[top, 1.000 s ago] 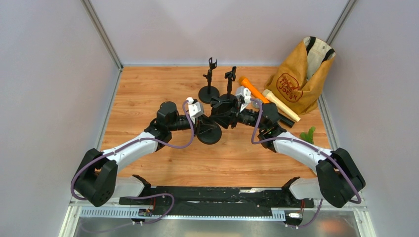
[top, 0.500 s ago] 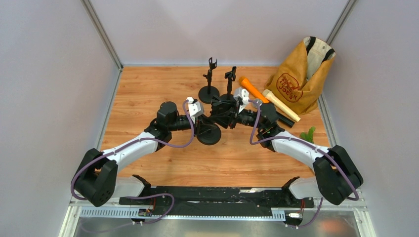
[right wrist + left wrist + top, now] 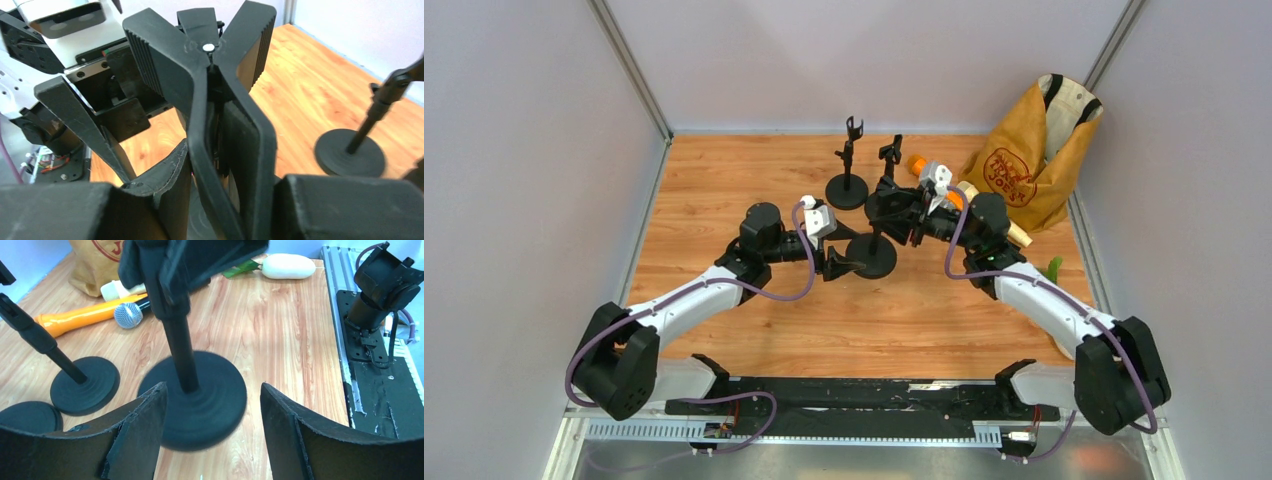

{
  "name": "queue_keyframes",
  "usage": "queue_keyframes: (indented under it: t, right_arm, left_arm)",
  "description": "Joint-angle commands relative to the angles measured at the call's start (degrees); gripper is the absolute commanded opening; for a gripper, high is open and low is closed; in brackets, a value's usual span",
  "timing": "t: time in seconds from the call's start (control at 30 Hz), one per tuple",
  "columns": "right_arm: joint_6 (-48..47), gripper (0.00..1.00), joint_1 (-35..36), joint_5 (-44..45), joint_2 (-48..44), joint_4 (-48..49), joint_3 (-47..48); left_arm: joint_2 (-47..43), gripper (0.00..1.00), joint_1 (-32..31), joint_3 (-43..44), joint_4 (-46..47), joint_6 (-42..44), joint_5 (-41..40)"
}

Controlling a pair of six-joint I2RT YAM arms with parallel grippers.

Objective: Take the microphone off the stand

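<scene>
Right gripper (image 3: 230, 170) clamps stand (image 3: 180, 350) — left gripper (image 3: 212, 390) splayed; bag (image 3: 1024, 170) lies beside cream item (image 3: 1069, 100).

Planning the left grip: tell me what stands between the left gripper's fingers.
Nothing: the stand is beyond the fingertips, seen in the left wrist view.

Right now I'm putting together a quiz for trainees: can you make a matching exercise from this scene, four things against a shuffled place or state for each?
Things:
1. orange microphone
2. brown bag
3. left gripper
4. right gripper

Places or states:
A. open
B. lying on the table
C. closed on the stand clip
D. at the far right corner

Pairs: 1-B, 2-D, 3-A, 4-C
</scene>
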Motion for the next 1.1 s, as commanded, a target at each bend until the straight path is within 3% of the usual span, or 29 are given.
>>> queue_keyframes:
  t: [0.0,0.23,0.57,1.07]
  right_arm:
    - [-8.14,0.00,-3.96,-6.07,-4.81,-6.46,6.85]
    - [-18.72,0.00,-14.26,-11.34,-5.46,-16.40,9.31]
    - [-32.15,0.00,-22.62,-11.96,-10.48,-18.50,-0.03]
    - [-34.28,0.00,-34.21,-22.04,0.05,-13.00,-3.35]
  left_arm:
    - [-1.74,0.74,-0.29,2.26,0.42,1.49,2.76]
    - [-2.08,0.75,-0.29,1.81,0.56,2.04,3.20]
    - [-1.27,0.76,-0.29,1.63,1.43,1.65,3.90]
    - [-1.25,0.77,-0.29,1.37,1.71,1.93,4.00]
